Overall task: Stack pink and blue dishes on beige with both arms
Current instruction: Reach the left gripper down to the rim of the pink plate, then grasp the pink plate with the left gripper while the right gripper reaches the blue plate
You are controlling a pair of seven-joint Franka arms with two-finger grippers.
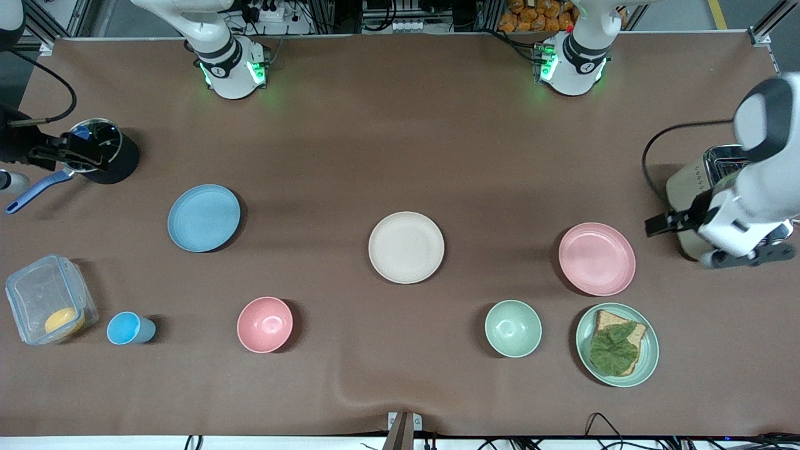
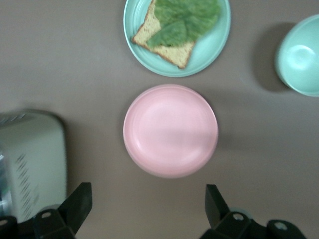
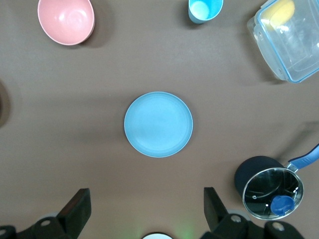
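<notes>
Matte pink plate (image 1: 597, 258), blue plate (image 1: 204, 217); toaster (image 1: 700, 187) seemingly metal.

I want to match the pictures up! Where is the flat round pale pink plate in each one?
Front view: the flat round pale pink plate lies toward the left arm's end of the table, beside the toaster.
Left wrist view: the plate fills the middle, under the open left gripper.
Right wrist view: not in it.
Shared landmark: the pale green plate with toast and lettuce.

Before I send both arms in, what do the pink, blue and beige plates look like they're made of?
All three look like matte moulded plastic or a fibre composite, though that's a guess. The pink plate, the blue plate and the beige plate show flat, even colour with only soft sheen and no glassy glare.
</notes>
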